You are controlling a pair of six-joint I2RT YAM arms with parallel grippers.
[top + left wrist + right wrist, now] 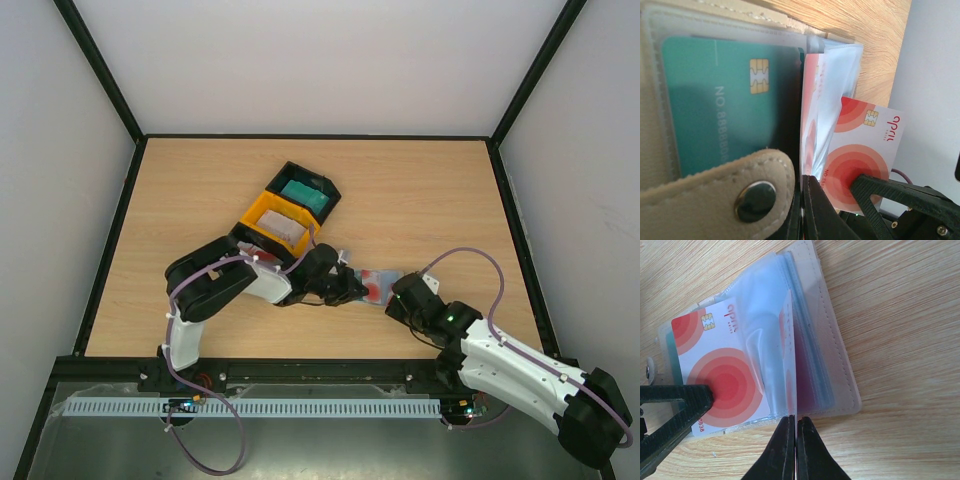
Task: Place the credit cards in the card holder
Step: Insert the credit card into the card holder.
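Observation:
The card holder (375, 283) lies open on the table between both arms; its beige snap tab (715, 185) is close to the left wrist camera. A teal credit card (715, 105) sits in one clear sleeve. My left gripper (807, 195) is shut on a clear sleeve leaf that has a red-and-white card (725, 375) in it. My right gripper (796, 426) is shut on the edge of another red-and-white credit card (865, 145). That card stands partly inside the sleeves, next to the beige cover (832, 335). In the top view the left gripper (352, 287) and right gripper (398, 296) almost touch.
A yellow tray (258, 212) with pale cards (283, 226) and a black tray (330, 202) with teal cards (300, 190) stand just behind the left arm. Black frame rails border the wooden table (420, 190).

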